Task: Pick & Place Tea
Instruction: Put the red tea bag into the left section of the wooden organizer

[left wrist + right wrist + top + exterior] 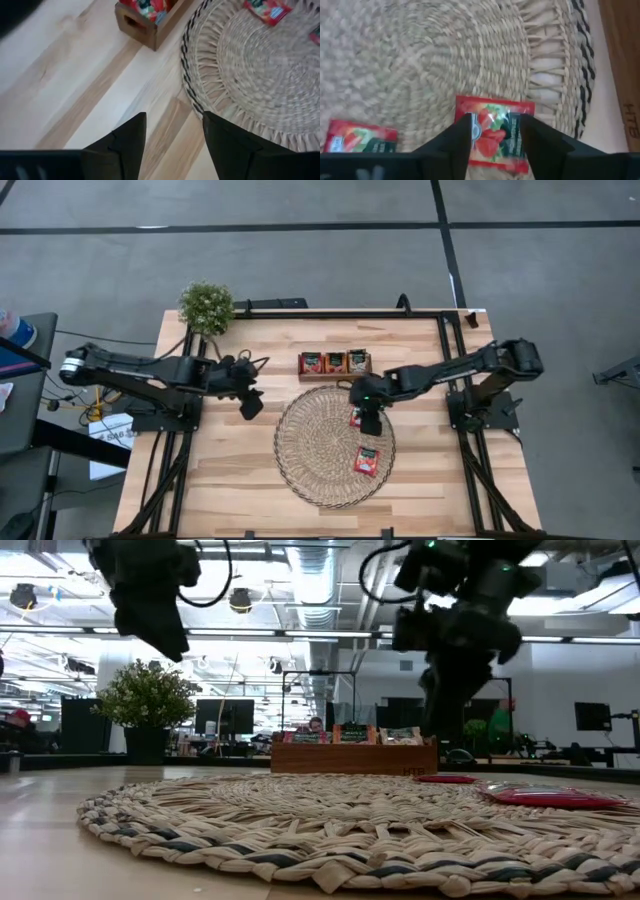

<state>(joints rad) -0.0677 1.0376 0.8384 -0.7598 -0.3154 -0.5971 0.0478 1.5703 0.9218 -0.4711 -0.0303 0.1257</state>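
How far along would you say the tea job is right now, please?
Done: two red sachets lie on the woven mat, one lying clear. Under way: the right gripper, open, hovers over the other sachet. Left: the wooden tray holds more sachets. The left gripper moves, open, beside the mat.

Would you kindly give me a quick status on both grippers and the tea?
Right gripper open over red sachet on mat. Left gripper open, moving above table. Second sachet nearby, nothing blocking.
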